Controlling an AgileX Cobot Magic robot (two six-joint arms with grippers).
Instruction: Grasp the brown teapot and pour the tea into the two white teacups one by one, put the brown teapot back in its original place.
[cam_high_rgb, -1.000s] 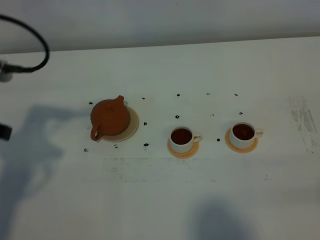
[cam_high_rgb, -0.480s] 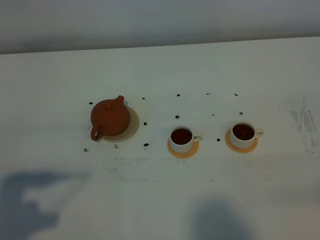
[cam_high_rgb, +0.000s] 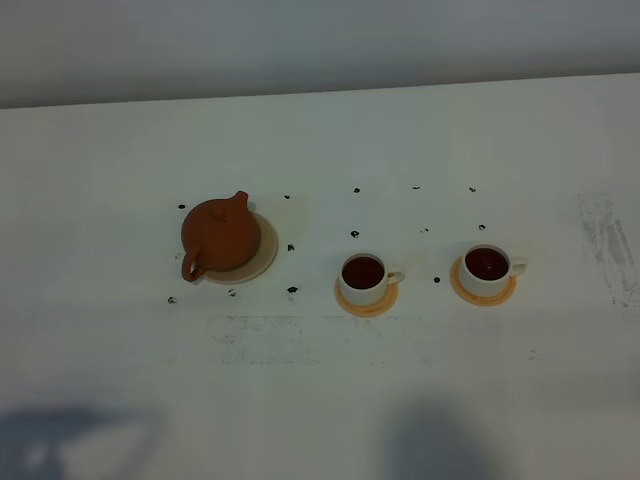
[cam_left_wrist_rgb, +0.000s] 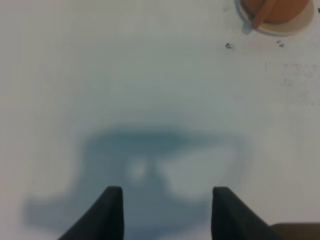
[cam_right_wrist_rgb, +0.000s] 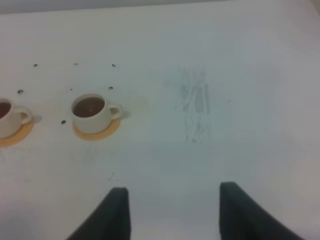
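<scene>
**Left arm, near to far.** The left gripper hangs over the bare white table. Its two dark fingers are spread apart, with nothing between them, and its blurred shadow lies on the tabletop just ahead. Well ahead of this gripper, and off toward the right arm's side, the brown teapot sits on the cream saucer. The wrist view shows only the pot's edge and loop handle. A few small black marks dot the table near the saucer.

**Right arm, near to far.** The right gripper is also spread and holds nothing. A faint scuffed patch marks the table ahead of it. Farther ahead, toward the left arm's side, one white teacup stands on an orange coaster. The second teacup is beside it, farther toward the left arm's side, cut by the frame edge.

**Overhead view.** Neither gripper appears here. The teapot rests upright on its saucer, lid on, with its handle toward the camera. The two teacups stand apart from each other, each on a coaster, and both hold dark tea.
</scene>
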